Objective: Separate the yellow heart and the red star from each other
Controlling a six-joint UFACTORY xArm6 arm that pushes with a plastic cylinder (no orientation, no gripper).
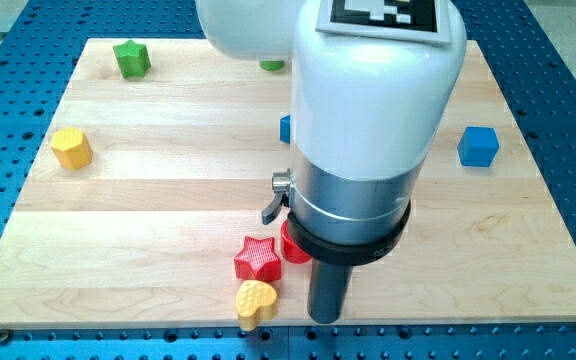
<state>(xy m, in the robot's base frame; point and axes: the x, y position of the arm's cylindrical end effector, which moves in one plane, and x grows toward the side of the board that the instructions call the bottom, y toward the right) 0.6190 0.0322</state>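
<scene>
The yellow heart [256,301] lies near the board's bottom edge, just left of the middle. The red star [257,258] sits right above it, touching or nearly touching it. A second red block [293,246] is at the star's right, mostly hidden by the arm. My rod comes down at the right of the heart, and my tip [326,318] rests on the board a short gap to the heart's right, below the hidden red block.
A green star [131,58] is at the top left and a yellow block [71,148] at the left edge. A blue cube [478,146] is at the right. A blue block [285,129] and a green block [272,65] peek out beside the arm.
</scene>
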